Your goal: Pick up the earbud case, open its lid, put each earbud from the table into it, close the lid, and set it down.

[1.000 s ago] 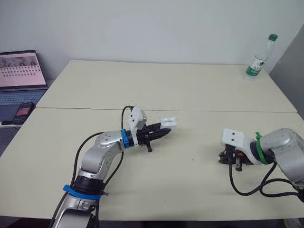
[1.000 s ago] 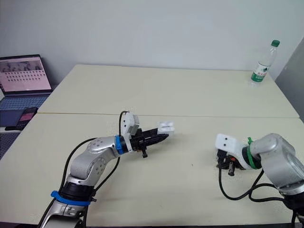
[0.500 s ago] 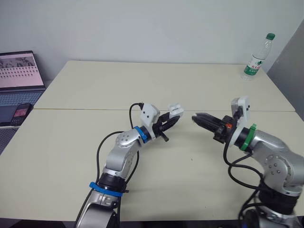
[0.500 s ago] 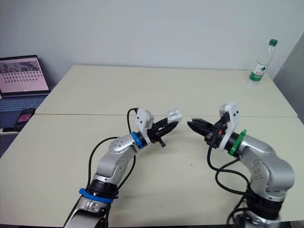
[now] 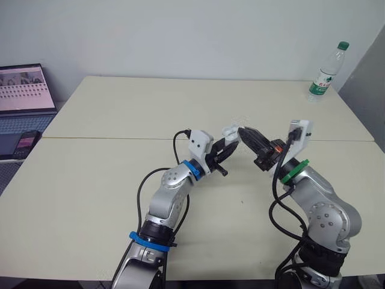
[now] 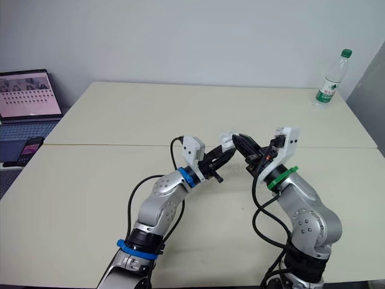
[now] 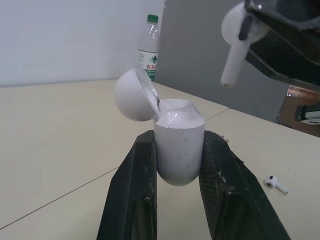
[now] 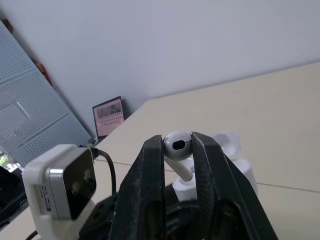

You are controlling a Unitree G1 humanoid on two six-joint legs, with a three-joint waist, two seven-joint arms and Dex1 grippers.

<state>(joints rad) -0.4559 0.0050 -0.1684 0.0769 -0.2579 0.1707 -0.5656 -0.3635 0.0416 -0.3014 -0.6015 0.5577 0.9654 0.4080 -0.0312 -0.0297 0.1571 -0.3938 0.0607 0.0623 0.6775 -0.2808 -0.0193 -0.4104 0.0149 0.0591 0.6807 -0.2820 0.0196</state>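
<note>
The pale cream table stands before a plain white wall. Above its middle the left fingers clamp the white rounded earbud case, lid open. The right fingers pinch a white stemmed earbud just beside it. A second white earbud lies on the table. A green-capped clear plastic bottle stands at 2 o'clock, an open laptop at 10 o'clock.

I'm looking over two cream tables sitting pushed together, a seam running between them, pale wall standing behind, laptop glowing at left beside a phone, bottle standing at the far right corner, grey panel edging the right.
</note>
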